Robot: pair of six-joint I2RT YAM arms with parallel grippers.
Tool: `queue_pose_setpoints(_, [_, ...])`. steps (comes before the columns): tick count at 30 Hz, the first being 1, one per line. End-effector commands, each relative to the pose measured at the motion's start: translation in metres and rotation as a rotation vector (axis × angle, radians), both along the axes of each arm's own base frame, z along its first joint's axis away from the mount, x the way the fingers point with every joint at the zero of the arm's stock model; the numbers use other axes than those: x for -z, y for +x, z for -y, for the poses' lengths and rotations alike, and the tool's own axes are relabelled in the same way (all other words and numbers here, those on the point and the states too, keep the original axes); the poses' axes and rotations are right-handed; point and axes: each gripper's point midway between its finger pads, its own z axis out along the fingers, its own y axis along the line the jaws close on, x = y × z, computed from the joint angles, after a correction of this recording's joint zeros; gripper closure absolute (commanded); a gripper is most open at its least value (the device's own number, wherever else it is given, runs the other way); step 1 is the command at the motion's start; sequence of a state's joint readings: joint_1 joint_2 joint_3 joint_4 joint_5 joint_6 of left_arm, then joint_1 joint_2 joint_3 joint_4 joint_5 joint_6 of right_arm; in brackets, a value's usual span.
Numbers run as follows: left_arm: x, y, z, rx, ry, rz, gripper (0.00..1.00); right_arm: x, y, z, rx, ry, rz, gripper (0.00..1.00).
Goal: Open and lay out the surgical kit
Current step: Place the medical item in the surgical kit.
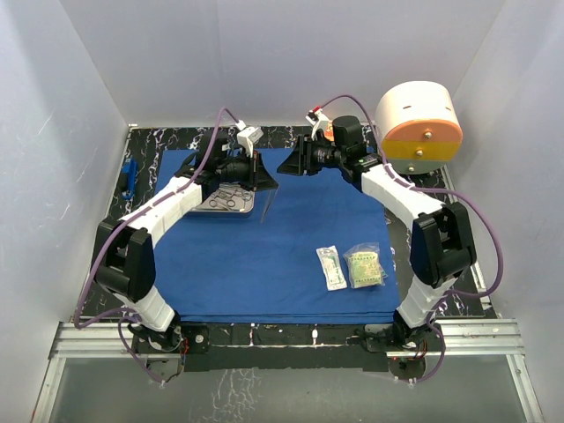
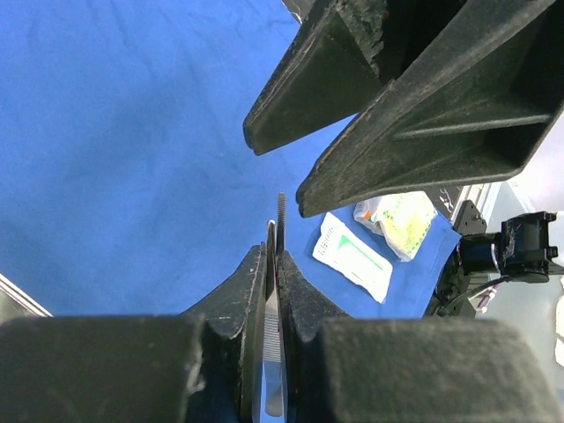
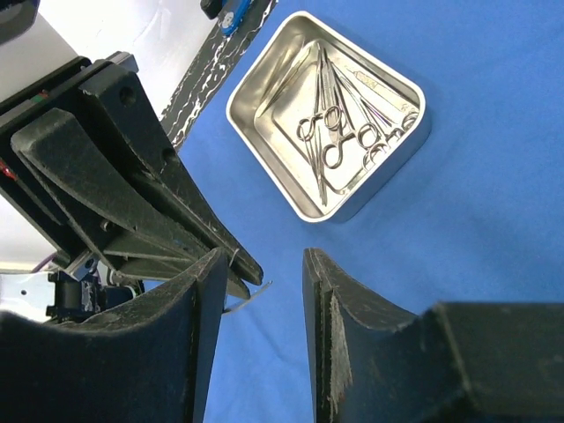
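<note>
The royal-blue drape (image 1: 264, 256) of the surgical kit lies spread flat. On its far left part stands the steel tray (image 1: 211, 210), with ring-handled instruments (image 3: 339, 132) inside it. My left gripper (image 1: 262, 181) is shut on slim tweezers (image 2: 280, 211), which hang over the cloth just right of the tray (image 3: 273, 106). My right gripper (image 3: 264, 264) hovers close by, facing the left one. Its jaws stand apart with nothing between them, and the tweezers' tip (image 3: 254, 295) shows just past its left finger. Two sealed packets (image 1: 331, 267) (image 1: 365, 266) lie on the cloth's near right.
A big cream-and-orange cylinder (image 1: 419, 126) stands at the back right, behind the right arm. A small blue object (image 1: 129, 179) sits on the dark marbled tabletop left of the drape. White walls close in the sides and back.
</note>
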State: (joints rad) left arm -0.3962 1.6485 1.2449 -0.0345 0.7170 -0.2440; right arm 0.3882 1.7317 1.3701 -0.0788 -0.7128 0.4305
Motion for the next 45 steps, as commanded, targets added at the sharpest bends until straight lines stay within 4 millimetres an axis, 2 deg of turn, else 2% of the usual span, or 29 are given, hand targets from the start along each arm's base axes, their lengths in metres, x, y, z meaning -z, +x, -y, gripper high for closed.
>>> queue_pose_setpoints(1, [-0.004, 0.0, 0.004, 0.021, 0.001, 0.026, 1.0, -0.019, 0.009, -0.011, 0.01, 0.016, 0.053, 0.64])
queue_pose_setpoints(4, [-0.003, 0.0, 0.004, 0.022, 0.005, 0.026, 1.0, -0.007, 0.011, -0.014, 0.013, -0.006, 0.032, 0.67])
queue_pose_setpoints(14, [-0.001, 0.001, 0.004, 0.02, 0.023, 0.036, 1.0, 0.002, 0.012, -0.011, 0.032, -0.033, 0.021, 0.72])
queue_pose_setpoints(19, [0.002, 0.002, 0.002, 0.016, 0.034, 0.039, 1.0, -0.013, 0.013, -0.007, 0.021, -0.004, 0.049, 0.68])
queue_pose_setpoints(22, [0.004, 0.002, 0.001, 0.013, 0.039, 0.039, 1.0, -0.027, 0.011, -0.007, -0.01, 0.028, 0.078, 0.63])
queue_pose_setpoints(25, [0.005, 0.002, 0.001, 0.014, 0.04, 0.038, 1.0, -0.033, 0.01, -0.007, -0.025, 0.037, 0.089, 0.58])
queue_pose_setpoints(28, [0.005, 0.002, 0.001, 0.013, 0.04, 0.037, 1.0, -0.027, 0.01, -0.006, -0.019, 0.028, 0.08, 0.58])
queue_pose_setpoints(33, [0.003, 0.002, 0.002, 0.015, 0.038, 0.041, 1.0, -0.008, 0.015, 0.001, 0.029, -0.02, 0.055, 0.63])
queue_pose_setpoints(45, [0.004, 0.004, 0.002, 0.015, 0.038, 0.04, 1.0, 0.006, 0.011, -0.004, 0.007, -0.027, 0.009, 0.67])
